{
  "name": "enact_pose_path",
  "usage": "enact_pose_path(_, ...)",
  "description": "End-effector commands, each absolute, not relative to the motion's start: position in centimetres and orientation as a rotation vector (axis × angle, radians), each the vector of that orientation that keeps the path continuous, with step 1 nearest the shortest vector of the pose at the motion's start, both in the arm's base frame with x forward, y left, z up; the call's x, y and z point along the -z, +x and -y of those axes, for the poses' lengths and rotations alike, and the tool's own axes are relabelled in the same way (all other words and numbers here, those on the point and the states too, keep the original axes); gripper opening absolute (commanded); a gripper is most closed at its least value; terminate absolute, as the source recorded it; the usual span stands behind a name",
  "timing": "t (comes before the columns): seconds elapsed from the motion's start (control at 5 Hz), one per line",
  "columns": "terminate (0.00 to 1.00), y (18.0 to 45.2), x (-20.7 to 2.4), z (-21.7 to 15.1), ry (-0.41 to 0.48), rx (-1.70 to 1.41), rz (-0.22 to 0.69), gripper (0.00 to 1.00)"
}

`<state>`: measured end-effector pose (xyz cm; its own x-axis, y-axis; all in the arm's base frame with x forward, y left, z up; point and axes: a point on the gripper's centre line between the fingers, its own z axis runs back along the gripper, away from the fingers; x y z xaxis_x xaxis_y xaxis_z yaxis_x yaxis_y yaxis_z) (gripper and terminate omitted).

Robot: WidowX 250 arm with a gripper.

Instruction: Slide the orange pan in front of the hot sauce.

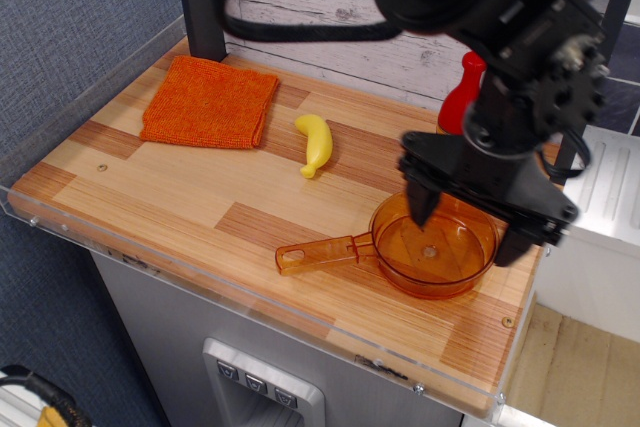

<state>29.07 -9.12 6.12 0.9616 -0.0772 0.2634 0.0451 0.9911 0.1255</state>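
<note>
The orange pan (432,257) lies on the wooden table near its right front, its handle pointing left toward the front edge. The hot sauce (461,97) stands behind it at the back right; only its red cap and upper body show, the rest is hidden by the arm. My gripper (468,225) hangs just above the pan's bowl, fingers spread wide and holding nothing. One fingertip (422,209) is over the back of the bowl, the other over the right rim.
A yellow banana (315,144) lies mid-table, left of the hot sauce. A square orange woven cloth (210,102) lies at the back left. A dark post (200,2) stands at the back. A transparent lip (150,257) runs along the front edge.
</note>
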Motion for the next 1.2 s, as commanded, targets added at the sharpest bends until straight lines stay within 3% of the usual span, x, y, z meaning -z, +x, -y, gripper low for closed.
enact_pose_path(0.0, 0.0, 29.9, -10.5, 2.3, 0.206, -0.011, 0.221, 1.0)
enact_pose_path(0.4, 0.0, 33.5, -9.4, -5.2, 0.19, -0.133, 0.224, 1.0)
enact_pose_path(0.8, 0.0, 37.8, -8.6, -8.0, 0.214, -0.19, 0.256, 1.0)
enact_pose_path(1.0, 0.0, 37.9, -9.1, -8.9, 0.194, -0.216, 0.265, 1.0)
